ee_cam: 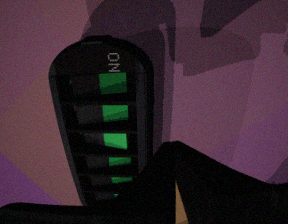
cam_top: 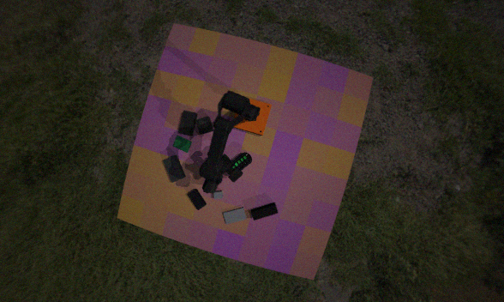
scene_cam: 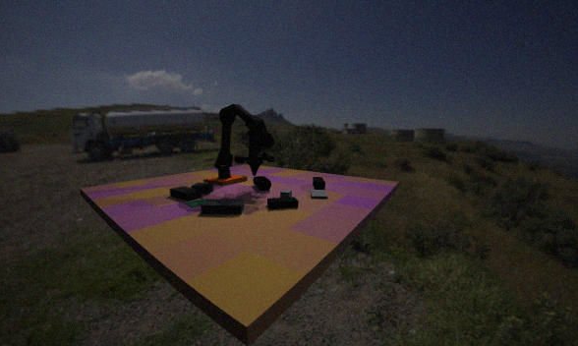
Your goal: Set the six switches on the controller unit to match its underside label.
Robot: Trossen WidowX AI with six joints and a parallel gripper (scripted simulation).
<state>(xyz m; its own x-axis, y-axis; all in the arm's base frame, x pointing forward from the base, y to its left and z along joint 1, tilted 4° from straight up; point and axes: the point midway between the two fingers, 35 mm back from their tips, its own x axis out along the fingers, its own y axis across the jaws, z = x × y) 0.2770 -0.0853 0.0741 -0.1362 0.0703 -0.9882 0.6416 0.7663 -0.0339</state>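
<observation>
The dark controller unit (cam_top: 238, 159) (scene_cam: 261, 184) (ee_cam: 77, 62) lies with its switch side up. In the wrist view a row of switches shows, with green ends toward the right under the printed word ON. The third green end looks brightest; the lowest switches are partly covered by my gripper, and I cannot tell the settings for sure. The label on the underside is hidden. My gripper (scene_cam: 255, 172) (ee_cam: 171, 149) is shut and empty. It points down, just above and beside the unit. In the top view its fingertips are hidden under the wrist.
The orange base plate (cam_top: 261, 117) is behind the unit. Dark blocks (cam_top: 188, 123) (cam_top: 204, 124) (cam_top: 174, 168) and a green board (cam_top: 182, 143) lie left. A dark block (cam_top: 196, 199), small pale cube (cam_top: 218, 195), pale box (cam_top: 234, 215) and black box (cam_top: 264, 210) lie in front.
</observation>
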